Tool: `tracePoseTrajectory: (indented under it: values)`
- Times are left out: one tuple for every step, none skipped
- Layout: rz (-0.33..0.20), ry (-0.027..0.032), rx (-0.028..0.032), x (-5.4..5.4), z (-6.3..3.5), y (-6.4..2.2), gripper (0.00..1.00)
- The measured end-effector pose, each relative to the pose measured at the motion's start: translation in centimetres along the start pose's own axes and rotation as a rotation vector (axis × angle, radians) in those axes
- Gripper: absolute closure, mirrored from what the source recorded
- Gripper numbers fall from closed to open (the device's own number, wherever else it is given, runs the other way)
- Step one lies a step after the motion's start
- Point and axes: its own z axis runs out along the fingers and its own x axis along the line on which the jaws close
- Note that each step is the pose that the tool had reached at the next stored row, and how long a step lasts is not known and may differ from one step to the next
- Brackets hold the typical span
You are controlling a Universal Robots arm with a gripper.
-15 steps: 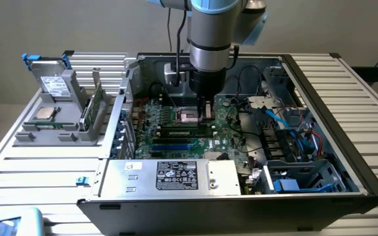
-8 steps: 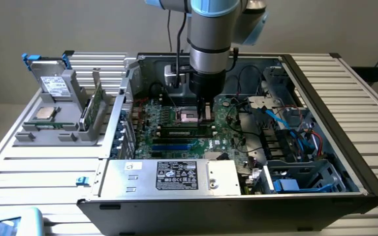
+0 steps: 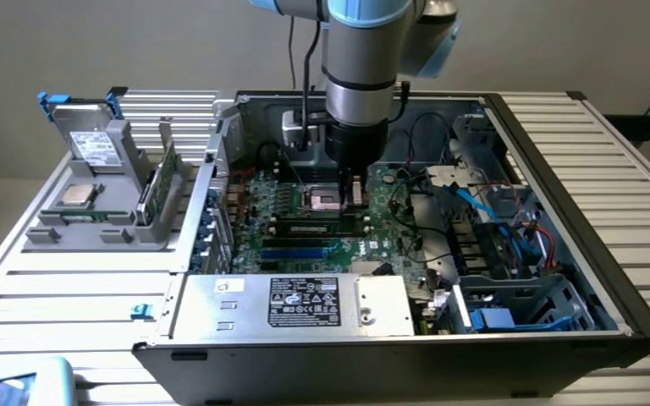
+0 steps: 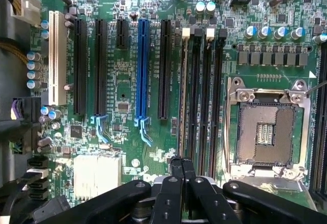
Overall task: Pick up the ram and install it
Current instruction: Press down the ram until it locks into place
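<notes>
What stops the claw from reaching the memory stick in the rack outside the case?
Probably nothing: the memory stick stands upright in the rack, open above. The shut claw, though, sits low inside the case.

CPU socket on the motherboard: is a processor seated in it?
No: in the wrist view the CPU socket is open, its bare contact grid exposed inside the metal frame.

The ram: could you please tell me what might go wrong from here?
The gripper is shut at one end of the ram, edge-on along the memory slots; pushing there might seat it unevenly. A sideways slip could hit the open processor socket nearby.
</notes>
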Motion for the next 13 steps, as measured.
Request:
tracePoseTrajectory:
  values:
    - [0.000,0.0007,-0.0002,0.0,-0.30,0.11,0.89]
    - [0.000,0.0008,-0.0003,0.0,-0.49,0.30,0.89]
    - [0.000,0.0008,-0.0003,0.0,-0.59,0.57,0.89]
    - [0.000,0.0009,-0.0003,0.0,-0.64,0.88,0.89]
    - [0.000,0.0008,0.0000,0.0,-0.64,1.27,0.89]
    - [0.000,0.0009,0.0002,0.0,-0.64,1.67,0.89]
    - [0.000,0.0010,0.0011,0.0,-0.65,2.14,0.89]
    - [0.000,0.0010,0.0019,0.0,-0.64,2.57,0.89]
    - [0.000,0.0010,0.0026,0.0,-0.64,2.96,0.89]
    - [0.000,0.0010,0.0042,0.0,-0.63,3.38,0.89]
    - [0.000,0.0011,0.0067,0.0,-0.61,3.77,0.89]
    - [0.000,0.0013,0.0093,-0.1,-0.58,4.12,0.89]
    - [0.000,0.0013,0.0109,-0.1,-0.52,4.34,0.89]
